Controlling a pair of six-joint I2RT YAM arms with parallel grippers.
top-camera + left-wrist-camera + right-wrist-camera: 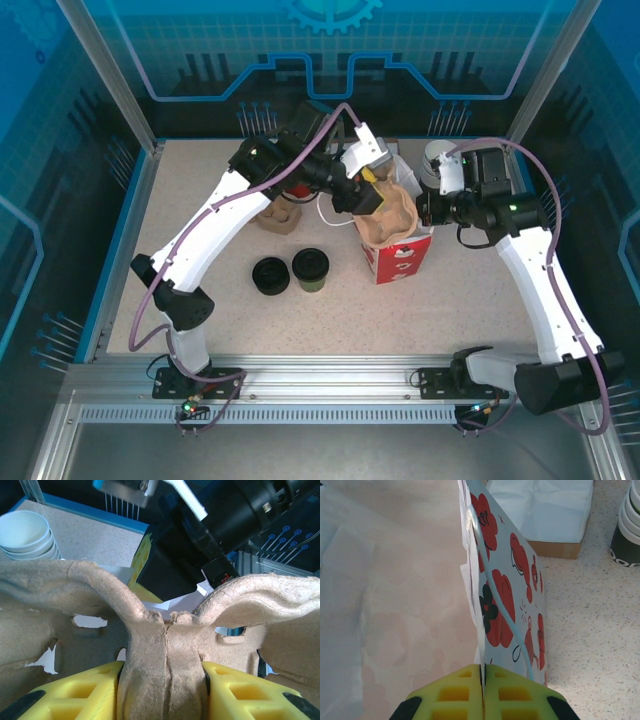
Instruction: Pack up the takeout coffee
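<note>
Here, the left tool pinches the tan moulded-pulp cup carrier, the right tool nips the rim of the red-and-white paper bag, and the olive-brown, black-lidded takeout coffee stands on the speckled counter, just below centre of the top view.

My left arm comes in from the bag's left, wrist above the bag mouth. The left end effector points down there, with its pads pinching the centre ridge of the pulp carrier from both sides. My right arm runs up the bag's right side, elbow bent, wrist turned in toward the bag top. The right end effector is clamped on the bag's edge, pads flush with paper between them.
</note>
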